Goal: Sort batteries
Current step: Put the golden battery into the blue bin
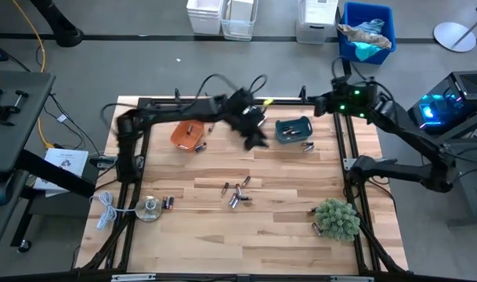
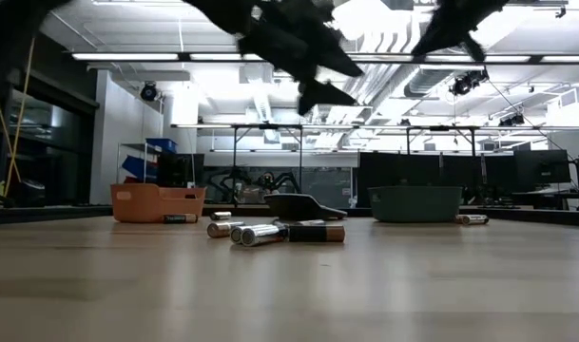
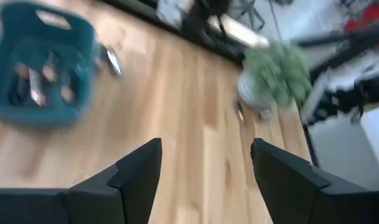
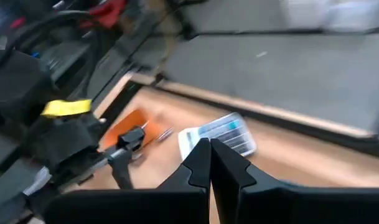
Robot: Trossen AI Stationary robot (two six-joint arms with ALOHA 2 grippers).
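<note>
At the bottom of the high view, a green plant (image 1: 337,219) sits at lower right of the tabletop (image 1: 222,235), with a round clear-and-metal disc (image 1: 149,208) at lower left. Loose batteries (image 1: 236,194) lie at mid-frame. Above them the left gripper (image 1: 254,138) hangs over the wood just left of the teal bowl (image 1: 293,130), its fingers (image 3: 137,168) spread wide and empty. An orange bowl (image 1: 186,134) sits further left. At upper right the right gripper (image 4: 210,163) moves above the tabletop's back edge, fingers closed together on nothing.
</note>
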